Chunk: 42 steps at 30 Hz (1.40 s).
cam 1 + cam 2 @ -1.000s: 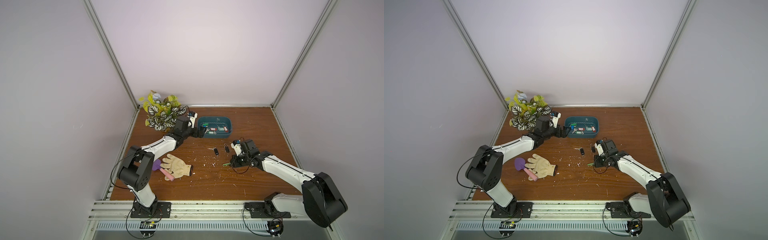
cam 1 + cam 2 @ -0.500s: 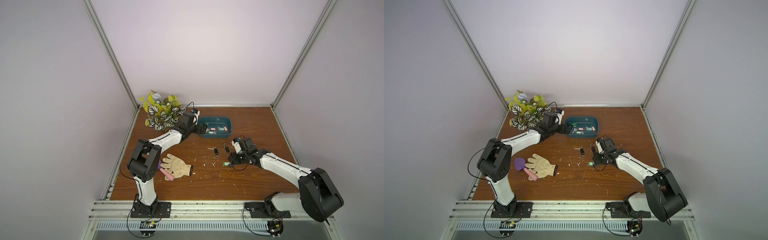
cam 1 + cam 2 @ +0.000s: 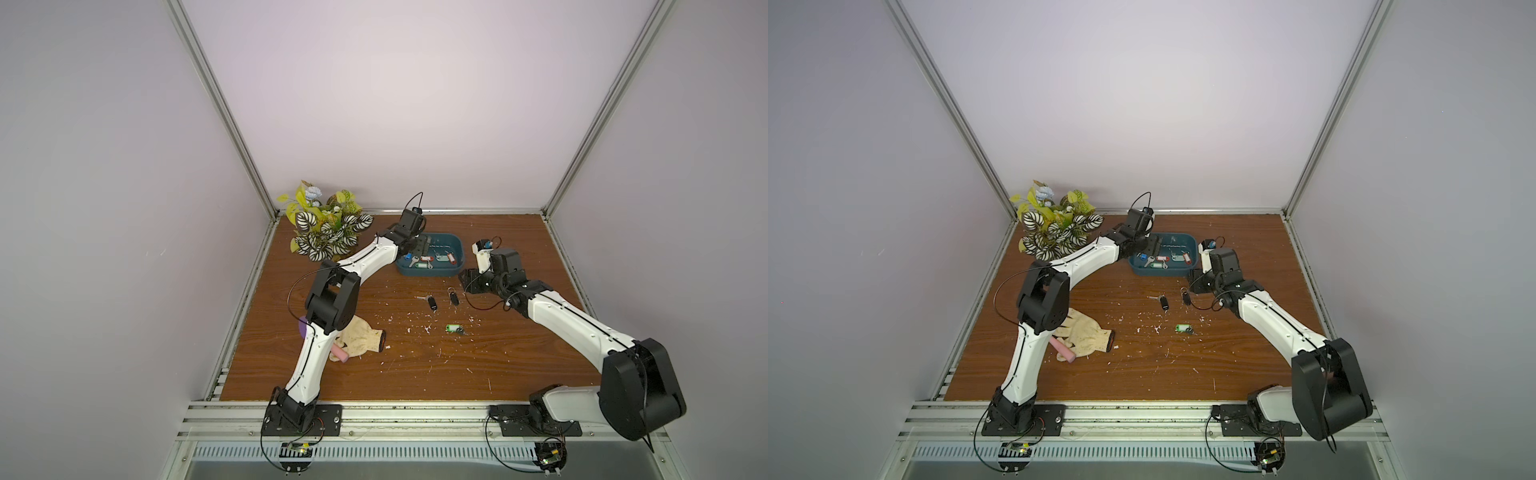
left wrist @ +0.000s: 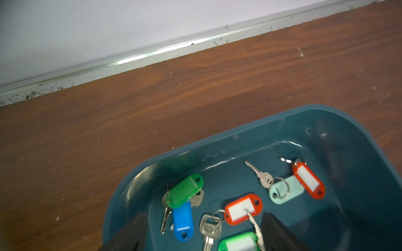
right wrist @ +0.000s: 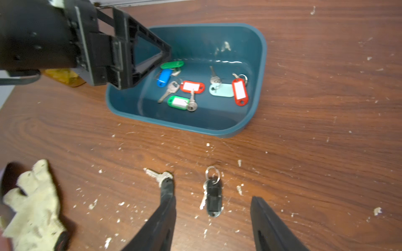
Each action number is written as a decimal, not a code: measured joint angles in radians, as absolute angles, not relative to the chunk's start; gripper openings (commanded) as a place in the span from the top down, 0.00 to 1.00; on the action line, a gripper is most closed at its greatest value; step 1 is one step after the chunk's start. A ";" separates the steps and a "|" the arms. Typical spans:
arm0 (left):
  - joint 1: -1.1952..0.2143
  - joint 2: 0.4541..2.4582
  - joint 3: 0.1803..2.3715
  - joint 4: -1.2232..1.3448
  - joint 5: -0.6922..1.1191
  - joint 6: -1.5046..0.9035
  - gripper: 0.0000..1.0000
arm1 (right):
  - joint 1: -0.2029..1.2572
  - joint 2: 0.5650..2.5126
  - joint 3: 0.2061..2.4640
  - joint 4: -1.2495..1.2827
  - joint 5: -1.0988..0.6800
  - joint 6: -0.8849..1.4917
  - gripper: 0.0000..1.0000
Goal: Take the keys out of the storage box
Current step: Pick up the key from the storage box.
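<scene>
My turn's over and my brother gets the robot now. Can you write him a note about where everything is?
Left gripper: open, empty, over the storage box.
Right gripper: open, empty, above a black-tagged key on the table.
Done: three keys out, two black-tagged, one green-tagged key.
To do: six keys in the box, tags green, blue, red, pale teal.

We see a left arm [image 3: 370, 259] and right arm [image 3: 569, 320]: white shells, black joints [image 3: 332, 297], trailing black cables [image 5: 17, 80], black triangular gripper fingers [image 5: 161, 223], black screwed base plates [image 3: 328, 417].
</scene>
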<state>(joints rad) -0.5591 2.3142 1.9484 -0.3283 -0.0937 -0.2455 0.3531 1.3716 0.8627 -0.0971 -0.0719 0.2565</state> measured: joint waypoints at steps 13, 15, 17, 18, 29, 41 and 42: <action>-0.546 2.513 2.167 -0.452 -0.113 -0.241 0.47 | 0.271 1.430 0.903 -0.057 -0.089 0.226 0.00; -0.538 2.531 2.188 -0.457 -0.106 -0.244 0.50 | 0.271 1.438 0.911 -0.048 -0.093 0.225 0.01; -0.529 2.543 2.197 -0.459 -0.097 -0.247 0.53 | 0.271 1.449 0.916 -0.047 -0.096 0.224 0.01; -0.524 2.545 2.197 -0.462 -0.094 -0.249 0.55 | 0.271 1.456 0.916 -0.046 -0.100 0.224 0.01; -0.513 2.545 2.202 -0.470 -0.089 -0.258 0.44 | 0.271 1.496 0.934 -0.046 -0.122 0.224 0.00; -0.529 2.536 2.177 -0.471 -0.185 -0.261 0.42 | 0.271 1.543 0.937 -0.033 -0.176 0.225 0.00; -0.529 2.532 2.172 -0.473 -0.196 -0.262 0.43 | 0.271 1.546 0.937 -0.031 -0.183 0.225 0.00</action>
<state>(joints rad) -0.5289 2.5324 2.1715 -0.4728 -0.1955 -0.2623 0.2707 1.5455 0.9375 -0.0315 -0.1825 0.2249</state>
